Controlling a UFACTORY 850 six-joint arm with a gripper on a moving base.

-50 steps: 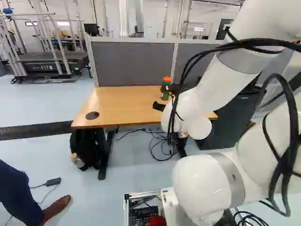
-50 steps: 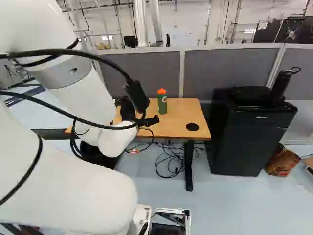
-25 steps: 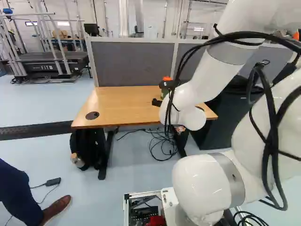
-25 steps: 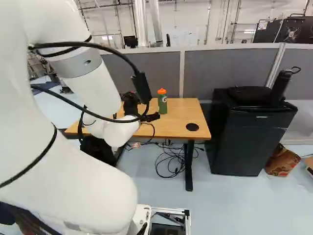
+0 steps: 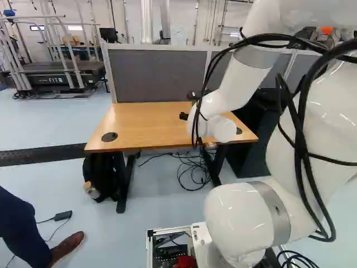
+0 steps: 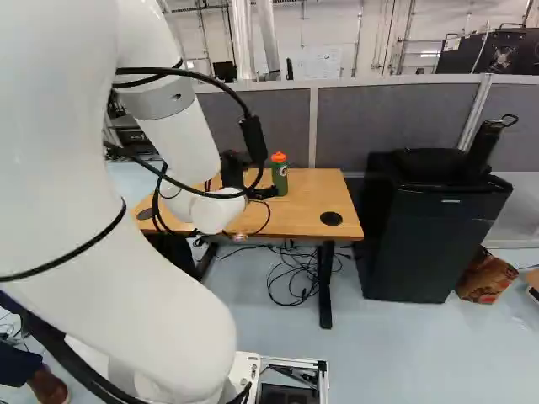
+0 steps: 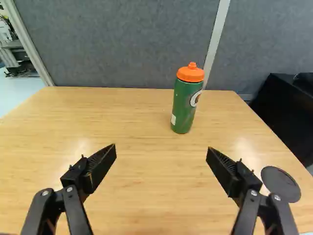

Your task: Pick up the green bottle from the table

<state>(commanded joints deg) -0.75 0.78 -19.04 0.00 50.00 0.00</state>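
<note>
The green bottle (image 7: 186,100) with an orange lid stands upright on the wooden table (image 7: 122,112), ahead of my gripper and off to one side of its midline. In the right base view my black gripper (image 6: 263,193) is partly hidden by the arm and cables, close beside the bottle (image 6: 280,175). The wrist view shows the gripper (image 7: 162,151) open wide over the tabletop, nothing between its fingers and a gap between it and the bottle. The arm hides the bottle in the left base view.
Grey partition panels (image 5: 156,75) rise behind the table. A black cabinet (image 6: 434,227) stands beyond one table end, and a black bag (image 5: 103,176) lies under the other. Loose cables (image 6: 290,273) lie on the floor below. A person's leg and shoe (image 5: 67,245) show at the left.
The arm has swung leftward in the left base view, carrying the gripper across in front of the bottle, now hidden there. The base and bottle have stayed still.
</note>
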